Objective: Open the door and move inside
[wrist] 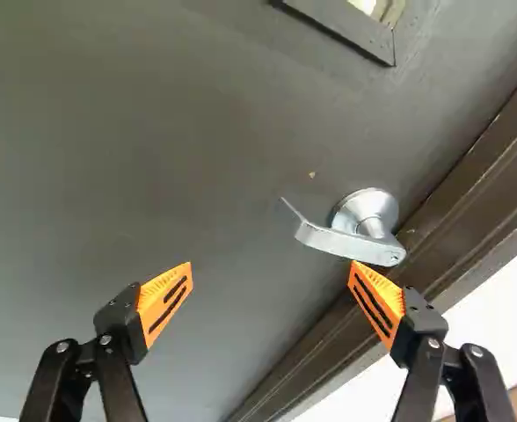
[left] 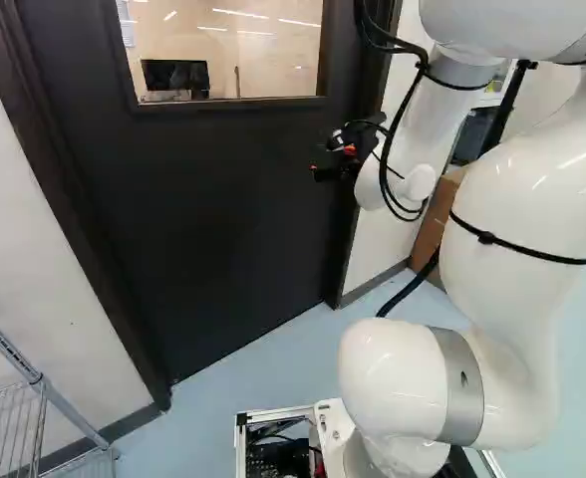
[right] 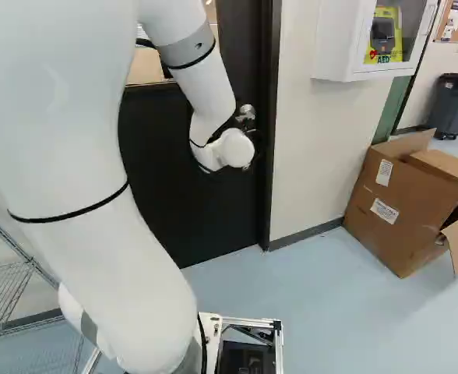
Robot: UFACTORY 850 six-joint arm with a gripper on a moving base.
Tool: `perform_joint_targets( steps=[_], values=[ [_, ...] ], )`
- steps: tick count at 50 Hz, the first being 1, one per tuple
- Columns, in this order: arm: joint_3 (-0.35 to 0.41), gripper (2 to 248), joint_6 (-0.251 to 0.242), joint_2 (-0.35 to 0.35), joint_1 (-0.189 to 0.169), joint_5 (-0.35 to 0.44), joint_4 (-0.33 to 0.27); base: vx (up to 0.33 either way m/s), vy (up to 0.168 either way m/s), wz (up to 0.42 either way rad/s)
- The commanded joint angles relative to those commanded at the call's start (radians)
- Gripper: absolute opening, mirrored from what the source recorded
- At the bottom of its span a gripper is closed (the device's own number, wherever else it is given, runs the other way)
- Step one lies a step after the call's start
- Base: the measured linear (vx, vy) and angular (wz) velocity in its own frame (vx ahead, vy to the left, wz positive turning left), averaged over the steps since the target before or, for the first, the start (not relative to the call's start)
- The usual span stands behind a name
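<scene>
Saw at the left of the left base view a grey metal wire shelf [left: 38, 379], near the pale wall [left: 29, 239]. Next along, found the large, flat, dark door [left: 203, 219], seated within a dark brown frame [wrist: 469, 193]. Judged it heavy and rigid, likely slow to start and steady in its swing once unlatched. Towards its right edge, found the hand [wrist: 272, 264], spread wide with nothing gripped between its orange pads [wrist: 166, 301]. Just ahead, on the door beside the frame, saw the silvery metal lever handle [wrist: 342, 242]. Could not tell touch from near miss between one pad and its pivot end. Judged the lever hard, smooth and sprung against turning, apt to slip from a loose pinch. Favoured a firm hold across the outer half of the flat blade, away from the pivot, for easier turning, but short of the thin, bent tip. Farther right, in the right base view, noted an open brown cardboard box [right: 392, 202].
</scene>
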Motion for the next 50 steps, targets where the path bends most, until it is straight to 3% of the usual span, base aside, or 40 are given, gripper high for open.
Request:
perform_joint_targets(
  steps=[16,50],
  values=[
    [-0.029,247,0.000,0.011,0.004,0.000,0.000,0.000,0.000,0.000],
    [-0.129,247,0.000,-0.066,0.043,0.000,0.000,0.000,0.000,0.000]
  ],
)
